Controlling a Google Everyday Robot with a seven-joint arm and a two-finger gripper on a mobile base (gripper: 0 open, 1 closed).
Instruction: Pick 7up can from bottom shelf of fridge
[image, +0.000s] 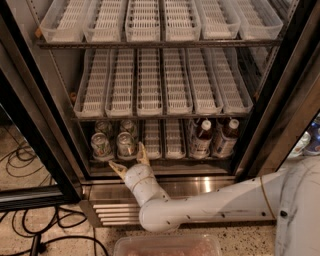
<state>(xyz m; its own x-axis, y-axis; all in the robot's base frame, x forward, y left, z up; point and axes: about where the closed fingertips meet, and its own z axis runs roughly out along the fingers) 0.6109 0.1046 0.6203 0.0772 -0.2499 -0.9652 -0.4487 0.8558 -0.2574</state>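
The fridge (40, 125) stands open, its door frame black. On the bottom shelf (165, 161) two small silver-lidded cans stand at the front of the left lanes. The left can (101, 145) shows green and red on its body and looks like the 7up can. The other can (125, 144) stands right beside it. Two more cans (116, 127) stand behind them. My gripper (130, 161) is open and empty at the shelf's front edge. One finger (142, 152) points up just right of the second can, and the other (117, 169) lies below the rail.
Two dark bottles with white caps (214, 137) stand in the right lanes of the bottom shelf. The upper shelves hold only white slotted trays (160, 80). The ribbed steel grille (110, 210) runs below. Cables (20, 155) lie on the floor at left. A clear bin (167, 246) sits at the bottom.
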